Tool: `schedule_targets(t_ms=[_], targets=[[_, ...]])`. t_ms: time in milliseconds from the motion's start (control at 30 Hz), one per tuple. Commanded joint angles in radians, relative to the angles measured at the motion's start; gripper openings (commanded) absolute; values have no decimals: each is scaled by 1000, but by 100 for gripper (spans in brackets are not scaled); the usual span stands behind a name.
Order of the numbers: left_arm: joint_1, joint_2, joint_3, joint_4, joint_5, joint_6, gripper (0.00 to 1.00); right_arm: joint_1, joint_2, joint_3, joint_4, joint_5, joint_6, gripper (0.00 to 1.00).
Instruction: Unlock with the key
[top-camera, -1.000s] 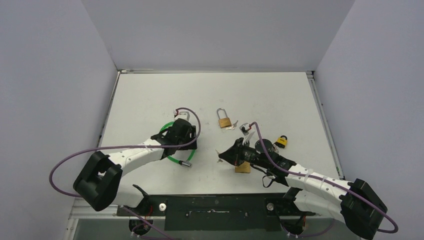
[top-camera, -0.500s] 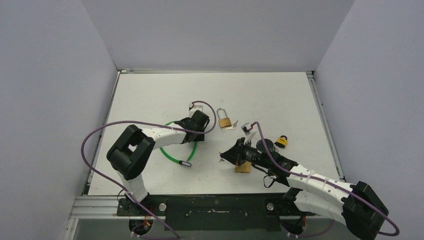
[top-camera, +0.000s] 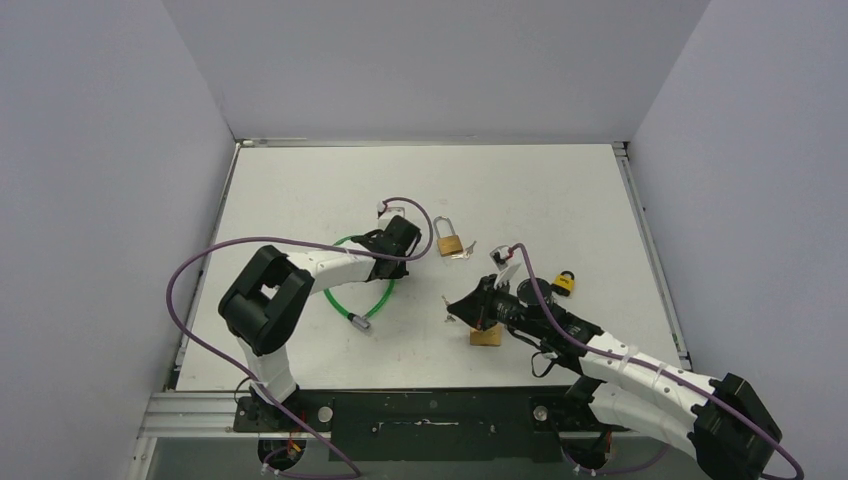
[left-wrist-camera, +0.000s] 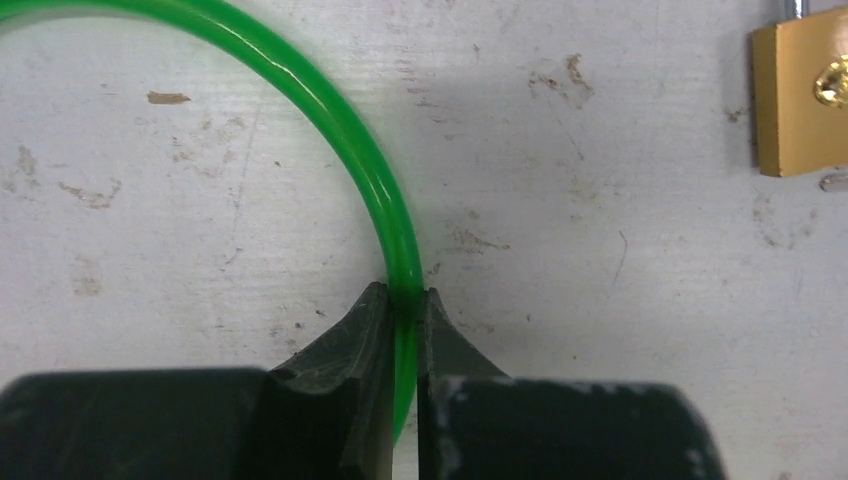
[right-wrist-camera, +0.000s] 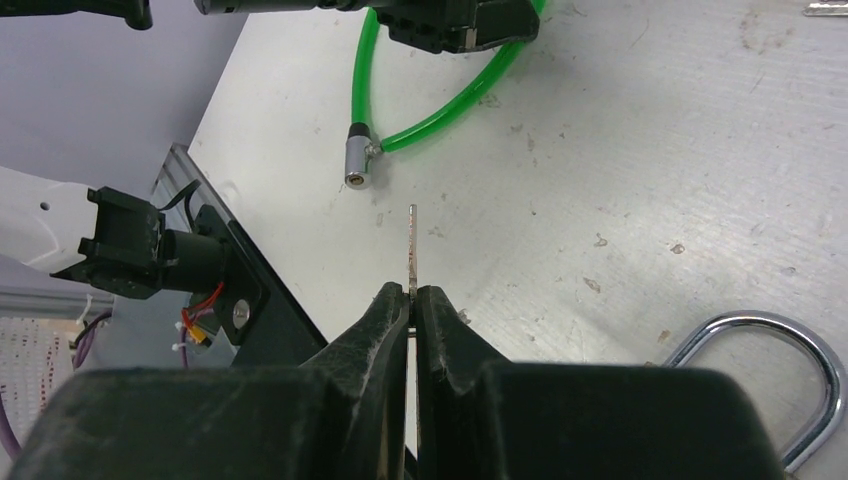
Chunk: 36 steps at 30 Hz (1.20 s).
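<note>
My right gripper is shut on the key, whose thin blade sticks out past the fingertips, edge-on. In the top view this gripper hovers just left of a brass padlock; that lock's steel shackle shows at the right wrist view's lower right. A second brass padlock lies farther back and shows in the left wrist view's top right corner. My left gripper is shut on a green cable, left of that second padlock.
The green cable loops on the table, its metal end pointing toward the near edge. A small black and yellow padlock lies behind my right arm. Walls enclose the white table on three sides.
My left arm swung right toward the far brass padlock and its jaws closed on the green cable, dragging the cable's metal end slightly left. My right gripper shifted a little right, still holding the key.
</note>
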Motion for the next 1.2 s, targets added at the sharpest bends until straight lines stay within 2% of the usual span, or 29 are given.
schedule_targets(t_ms=[0,333,433,700,967,1167], targets=[[-5,-64,-1,31,169,39,0,-16,-44,22,-1,47,6,0],[-18,-329,-77,318,375,46,0,-40,-66,27,-31,84,22,0],[-27,-407,-173,484,437,64,0,-48,-72,28,-33,98,35,0],[-29,-526,-458,839,479,-6,0,-66,-52,56,-86,158,47,0],[-25,-642,-659,998,451,-47,0,-69,-20,59,-78,167,71,0],[-25,-682,-633,981,486,-45,0,-69,25,72,-50,150,69,0]])
